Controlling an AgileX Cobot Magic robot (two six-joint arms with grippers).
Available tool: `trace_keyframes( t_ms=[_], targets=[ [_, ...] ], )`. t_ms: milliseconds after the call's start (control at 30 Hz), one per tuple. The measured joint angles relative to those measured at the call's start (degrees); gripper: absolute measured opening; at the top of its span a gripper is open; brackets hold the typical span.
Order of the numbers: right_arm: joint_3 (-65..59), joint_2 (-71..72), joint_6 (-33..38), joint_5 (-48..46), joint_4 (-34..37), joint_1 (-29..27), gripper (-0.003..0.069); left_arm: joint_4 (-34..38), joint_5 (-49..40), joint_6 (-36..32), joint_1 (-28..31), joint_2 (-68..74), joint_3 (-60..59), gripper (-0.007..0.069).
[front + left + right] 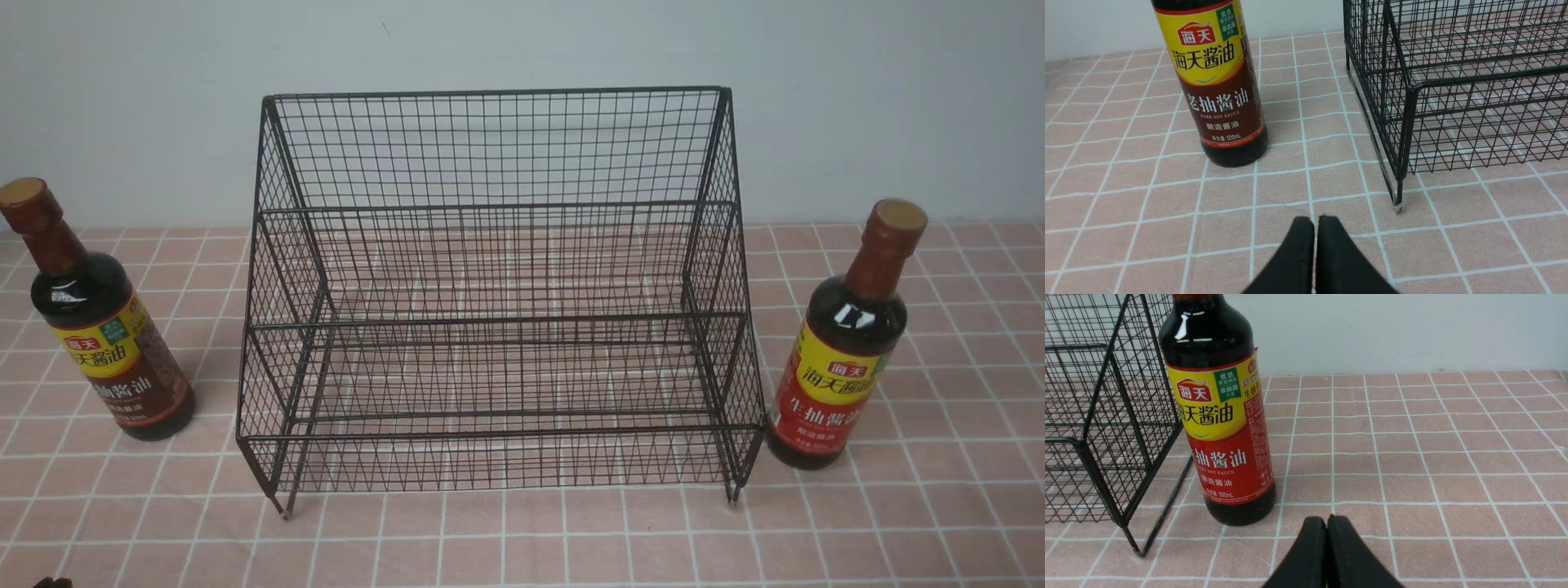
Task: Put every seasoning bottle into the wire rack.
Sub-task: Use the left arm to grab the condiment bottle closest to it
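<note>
The dark wire rack [498, 327] stands in the middle of the table with nothing in it, also seen in the wrist views [1453, 81] [1098, 428]. A brown-banded seasoning bottle [106, 335] [1216, 90] stands upright to its left. A red-banded seasoning bottle [845, 359] [1220, 428] stands upright close to the rack's right side. My left gripper [1314, 220] is shut and holds nothing, short of the brown-banded bottle. My right gripper [1327, 520] is shut and holds nothing, just in front of the red-banded bottle. Neither gripper shows in the front view.
A pink tiled cloth [522, 539] covers the table, and a pale wall [522, 49] rises right behind the rack. The rack's small feet [1398, 206] rest on the cloth.
</note>
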State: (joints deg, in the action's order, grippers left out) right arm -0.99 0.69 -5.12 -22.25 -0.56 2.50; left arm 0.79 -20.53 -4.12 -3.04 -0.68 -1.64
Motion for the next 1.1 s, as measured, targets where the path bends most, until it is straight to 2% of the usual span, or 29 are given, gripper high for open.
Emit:
trace_keyframes(
  t_ms=[700, 867, 1100],
  targets=[
    [0.0, 0.0, 0.0, 0.0, 0.0, 0.0, -0.0013, -0.2, 0.0, 0.0, 0.0, 0.0, 0.0, -0.0007],
    [0.0, 0.0, 0.8, 0.0, -0.1, 0.0, -0.0013, -4.0, 0.0, 0.0, 0.0, 0.0, 0.0, -0.0007],
    [0.0, 0.0, 1.3, 0.0, -0.2, 0.0, -0.0013, -5.7, 0.0, -0.1, 0.0, 0.0, 0.0, -0.0007]
  ],
)
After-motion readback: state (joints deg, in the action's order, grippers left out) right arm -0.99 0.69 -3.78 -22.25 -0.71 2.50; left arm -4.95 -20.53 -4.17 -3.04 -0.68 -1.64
